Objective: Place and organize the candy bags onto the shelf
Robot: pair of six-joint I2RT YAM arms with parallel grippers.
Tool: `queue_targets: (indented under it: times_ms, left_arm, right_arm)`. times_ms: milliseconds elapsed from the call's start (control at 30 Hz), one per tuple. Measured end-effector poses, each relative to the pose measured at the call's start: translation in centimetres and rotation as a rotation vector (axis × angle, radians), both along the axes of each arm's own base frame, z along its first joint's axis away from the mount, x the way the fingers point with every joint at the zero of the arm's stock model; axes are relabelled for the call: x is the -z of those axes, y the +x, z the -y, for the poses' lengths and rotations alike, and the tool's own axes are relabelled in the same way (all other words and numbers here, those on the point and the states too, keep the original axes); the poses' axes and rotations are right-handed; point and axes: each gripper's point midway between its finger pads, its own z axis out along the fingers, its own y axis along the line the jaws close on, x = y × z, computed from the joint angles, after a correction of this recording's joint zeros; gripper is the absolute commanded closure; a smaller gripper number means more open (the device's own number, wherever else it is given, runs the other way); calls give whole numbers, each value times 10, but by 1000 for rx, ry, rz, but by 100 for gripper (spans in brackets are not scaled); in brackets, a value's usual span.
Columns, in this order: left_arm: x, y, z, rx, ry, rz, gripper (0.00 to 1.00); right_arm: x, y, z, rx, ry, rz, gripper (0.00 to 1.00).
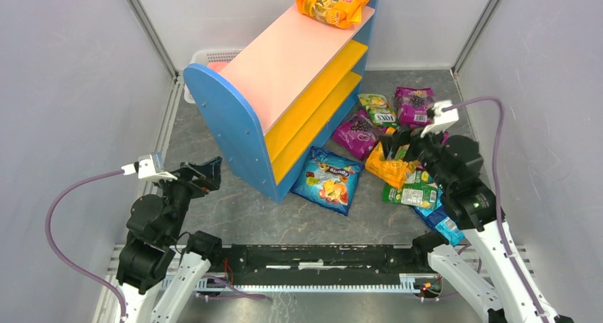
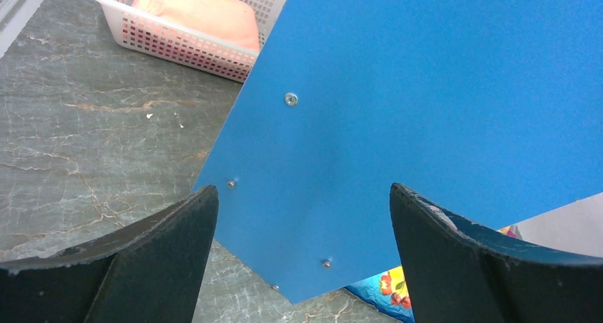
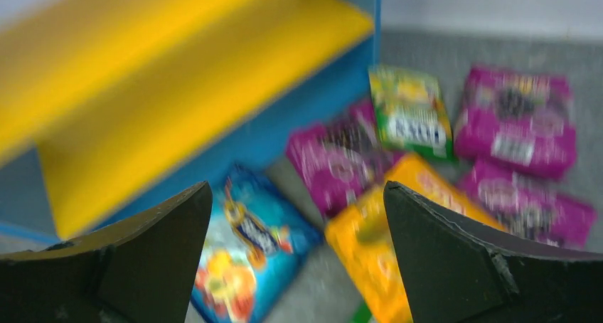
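Note:
The shelf [image 1: 284,60] stands at the back centre, with blue side panels, a pink top and two yellow inner shelves. Two orange candy bags [image 1: 334,1] lie on its pink top at the far end. Several candy bags lie on the floor to its right: a blue one [image 1: 328,180], purple ones [image 1: 414,104], a green one [image 1: 378,109] and an orange one [image 1: 390,168]. My right gripper [image 1: 395,144] is open and empty above the orange bag [image 3: 370,255]. My left gripper [image 1: 210,172] is open and empty, facing the shelf's blue side panel [image 2: 427,109].
A white slatted basket [image 1: 210,58] holding something pale orange [image 2: 203,10] sits behind the shelf's left end. More bags, green [image 1: 412,192] and blue [image 1: 446,227], lie under my right arm. Grey walls close in both sides.

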Motion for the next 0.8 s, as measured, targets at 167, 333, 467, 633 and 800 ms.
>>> queue_targets:
  times_ms: [167, 333, 467, 633, 800]
  left_arm:
    - [-1, -1, 4, 23, -1, 2, 4]
    - [0, -1, 7, 38, -1, 2, 4]
    - [0, -1, 7, 40, -1, 1, 4]
    - [0, -1, 7, 40, -1, 0, 4]
    - [2, 1, 8, 40, 3, -10, 4]
  right_arm:
    - [91, -18, 17, 37, -149, -261, 2]
    - [135, -12, 38, 133, -282, -418, 2]
    - [173, 3, 51, 207, -393, -556, 2]
    - [213, 34, 79, 292, -427, -718, 2]
    - [212, 69, 103, 349, -367, -720, 2]
